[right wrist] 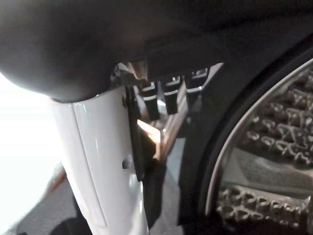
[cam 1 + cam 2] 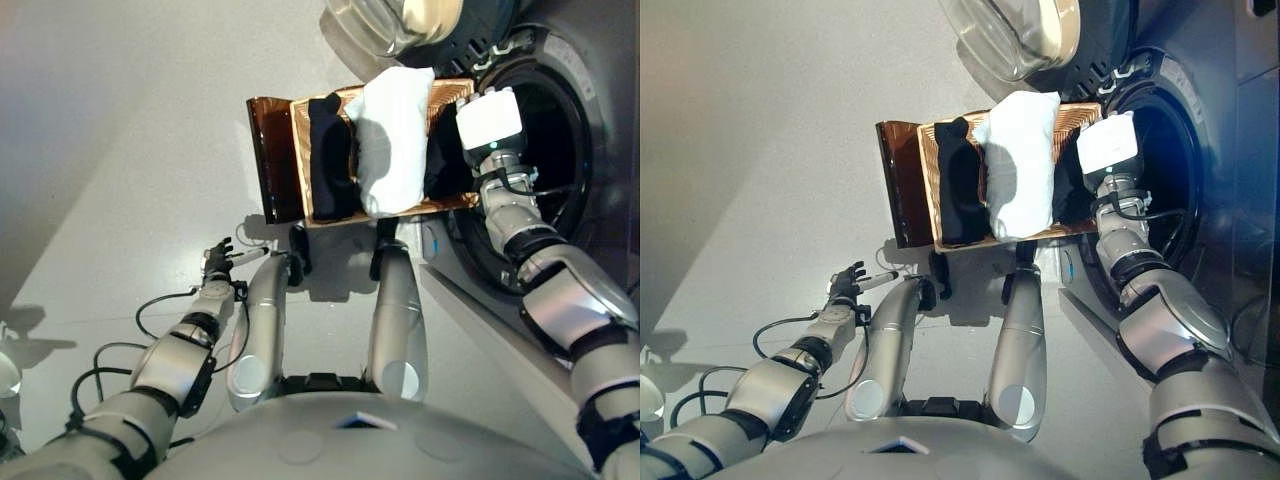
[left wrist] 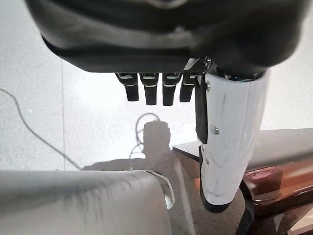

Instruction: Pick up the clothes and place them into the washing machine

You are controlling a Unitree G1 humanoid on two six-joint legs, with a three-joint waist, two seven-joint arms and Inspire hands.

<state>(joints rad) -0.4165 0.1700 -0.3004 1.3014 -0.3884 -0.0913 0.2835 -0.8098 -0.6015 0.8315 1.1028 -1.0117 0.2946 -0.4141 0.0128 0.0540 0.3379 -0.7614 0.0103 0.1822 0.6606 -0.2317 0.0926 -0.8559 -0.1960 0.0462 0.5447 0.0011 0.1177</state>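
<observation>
A brown woven basket (image 2: 300, 165) stands on a glossy brown stand before the washing machine's round opening (image 2: 565, 140). In it lie a dark garment (image 2: 330, 165), a white garment (image 2: 395, 140) draped across the middle, and more dark cloth (image 2: 445, 165) at its machine-side end. My right hand (image 1: 98, 161) is at that end of the basket, beside the drum (image 1: 264, 147); its fingers (image 1: 171, 95) are straight and hold nothing. From the head it is hidden under its white wrist box (image 2: 487, 118). My left hand (image 2: 217, 258) hangs open over the floor, well short of the basket.
The machine's glass door (image 2: 390, 25) stands swung open above the basket's far side. A darker brown stand juts out past the basket's left end. Grey floor (image 2: 120, 150) stretches out to the left.
</observation>
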